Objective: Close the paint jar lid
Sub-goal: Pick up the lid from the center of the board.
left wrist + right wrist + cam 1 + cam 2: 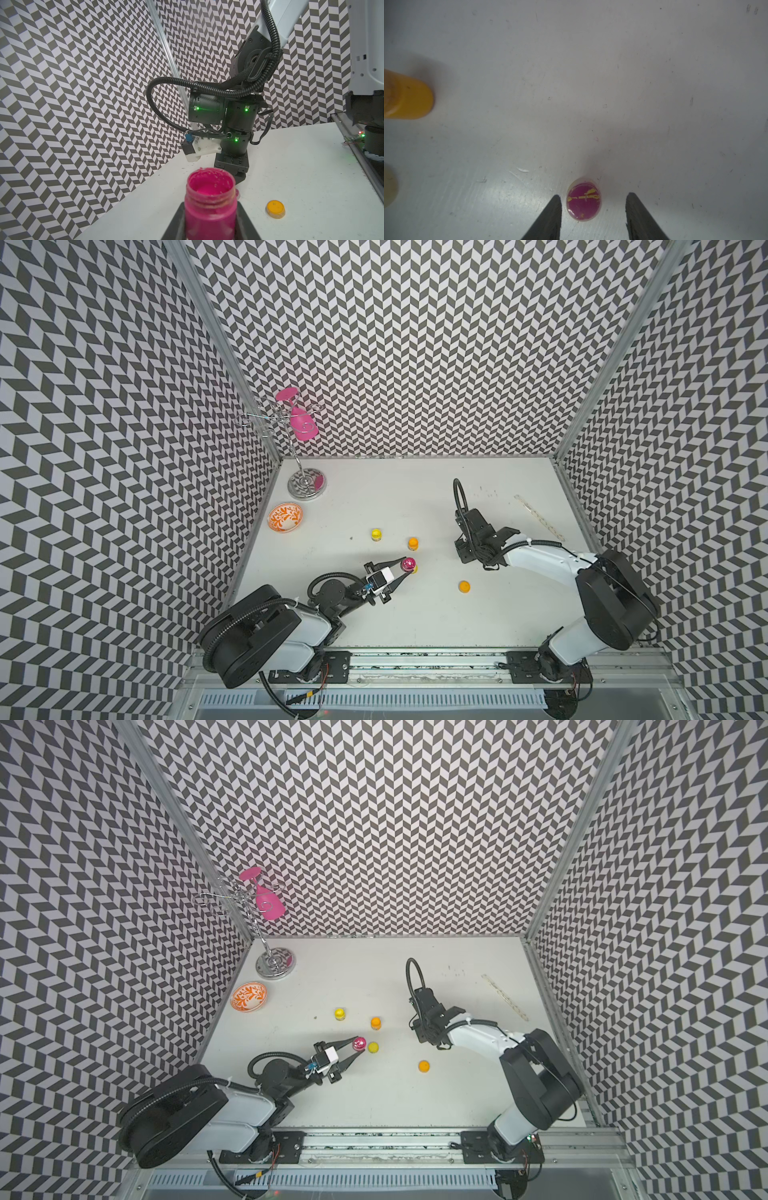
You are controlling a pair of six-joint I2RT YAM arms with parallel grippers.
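While left end effector (pixel 406 566) pinches cylindrical pink jar (pixel 210 212), right end effector (pixel 594 196) spread around flat round lid (pixel 584 202)

Bright even light, soft shadows, blurred close foregrounds, warped edges

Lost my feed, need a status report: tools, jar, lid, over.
Left tool shut on open pink jar. Right tool open astride lid on table, no grip yet. Orange jar stands apart.

Left arm (pixel 307 626) and right arm (pixel 540 562) have white shells and round black joints. Ribbed black conduit (pixel 176 80) loops along them. Green joint lights (pixel 197 108) glow. The right tool (pixel 594 195) has tapered black fingers (pixel 550 218).
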